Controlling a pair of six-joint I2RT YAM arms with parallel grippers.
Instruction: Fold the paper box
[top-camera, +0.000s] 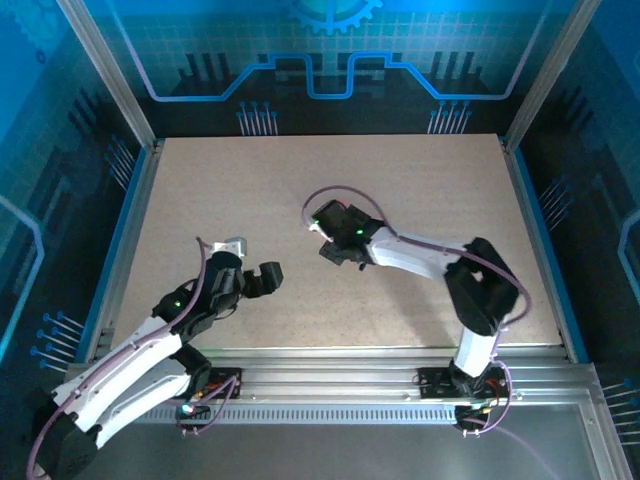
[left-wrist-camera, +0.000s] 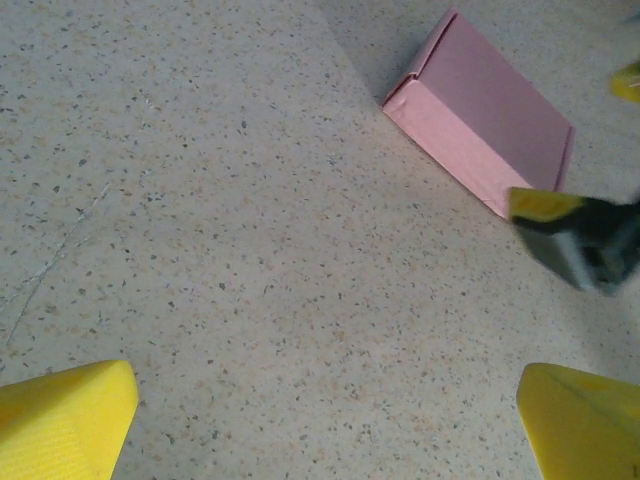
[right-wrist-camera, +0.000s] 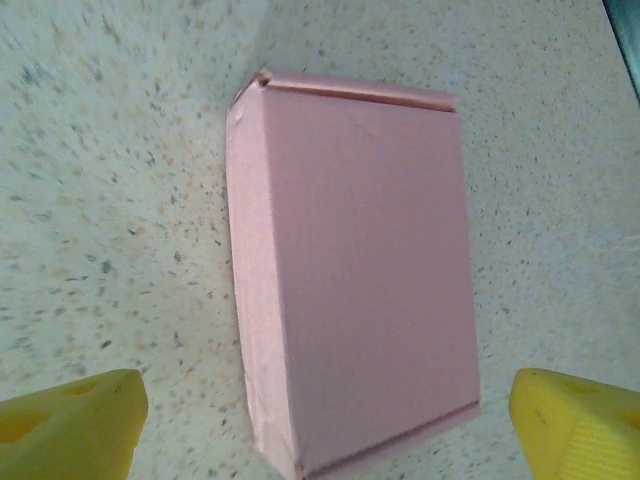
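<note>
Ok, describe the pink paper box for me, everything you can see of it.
The paper box is a pale pink, matte thin-card piece, folded up into a closed rectangular box. It lies flat on the speckled table, broad face up, with folded seams showing along both short ends. The yellow right fingers stand open to either side of it, and nothing visibly grips it.

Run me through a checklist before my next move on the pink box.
1. Box folded into a closed shape: ok.
2. Box lying flat on the table: ok.
3. Right gripper open, one finger on either side of the box: ok.
4. Left gripper open, holding nothing: ok.
5. Left gripper apart from the box: ok.
6. Both ends of the box fully tucked in: cannot tell.
</note>
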